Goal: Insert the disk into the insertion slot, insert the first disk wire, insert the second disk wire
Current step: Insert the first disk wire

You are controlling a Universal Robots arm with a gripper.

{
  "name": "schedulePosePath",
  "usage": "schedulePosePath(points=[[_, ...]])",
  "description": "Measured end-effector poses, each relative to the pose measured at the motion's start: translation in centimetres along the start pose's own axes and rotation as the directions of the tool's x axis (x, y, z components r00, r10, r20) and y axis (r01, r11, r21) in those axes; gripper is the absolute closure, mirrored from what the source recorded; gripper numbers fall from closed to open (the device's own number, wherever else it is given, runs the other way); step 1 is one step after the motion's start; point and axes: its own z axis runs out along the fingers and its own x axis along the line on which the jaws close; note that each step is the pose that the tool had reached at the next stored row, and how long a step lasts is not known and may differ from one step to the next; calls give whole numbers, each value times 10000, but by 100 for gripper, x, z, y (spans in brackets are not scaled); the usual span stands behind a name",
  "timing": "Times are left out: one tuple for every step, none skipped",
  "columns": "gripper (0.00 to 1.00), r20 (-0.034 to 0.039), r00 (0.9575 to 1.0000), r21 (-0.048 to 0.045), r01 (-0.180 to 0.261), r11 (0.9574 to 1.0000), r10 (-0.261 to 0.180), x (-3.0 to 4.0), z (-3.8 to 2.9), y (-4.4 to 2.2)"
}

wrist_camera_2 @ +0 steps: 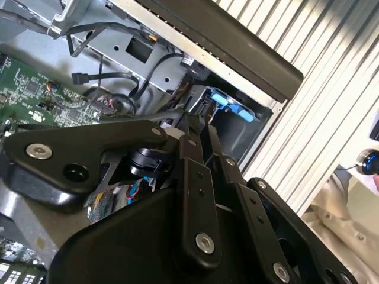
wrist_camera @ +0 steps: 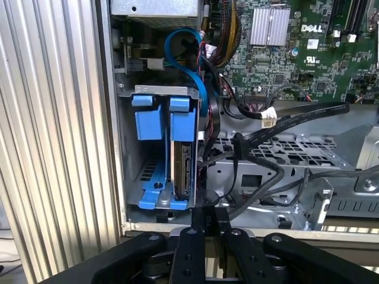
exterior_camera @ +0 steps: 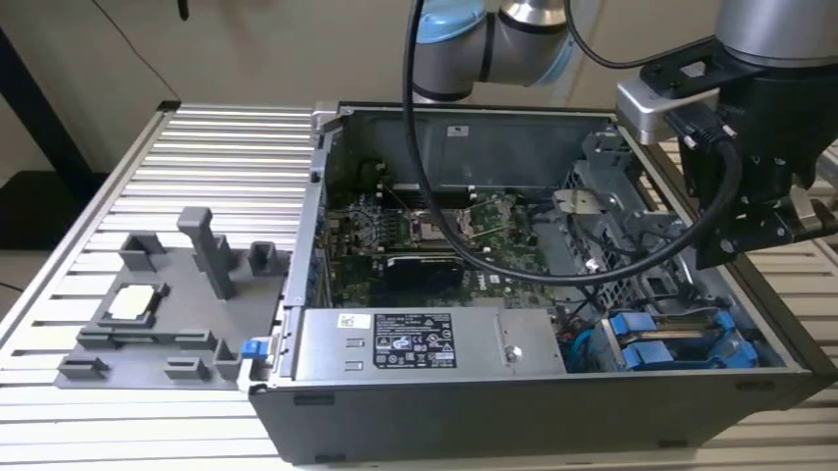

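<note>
Disk [wrist_camera: 183, 168] sat edge-on inside the slot [wrist_camera: 159, 90], pincer [wrist_camera: 211, 212] clenched on nothing visible near the slot; risk: it could snag the loose black wires [wrist_camera: 259, 177] beside the slot or clip its frame.

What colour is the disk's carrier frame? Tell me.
The carrier frame is bright blue; first wrist view.

One computer case [exterior_camera: 524, 412], one motherboard [wrist_camera: 278, 77], one disk [wrist_camera: 183, 168], two blue carriers [wrist_camera: 148, 123]
</note>
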Motion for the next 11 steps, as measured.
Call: schedulePosePath(points=[[81, 1, 10000, -14, 1, 10000, -1, 0, 5, -4], [81, 0, 10000, -96, 3, 10000, -3, 1, 12, -20], [81, 5, 10000, -223, 6, 9998, -6, 4, 22, -46], [81, 10, 10000, -348, 10, 9994, -10, 6, 33, -73], [81, 16, 10000, -481, 13, 9988, -12, 8, 44, -100], [81, 21, 10000, -612, 17, 9981, -16, 11, 54, -127], [81, 24, 10000, -754, 21, 9972, -19, 13, 64, -156], [81, 29, 10000, -888, 25, 9960, -22, 16, 74, -181], [81, 34, 10000, -1032, 30, 9947, -27, 18, 84, -209], [81, 37, 10000, -1160, 33, 9932, -29, 21, 92, -231], [81, 42, 10000, -1312, 39, 9914, -33, 24, 102, -258]])
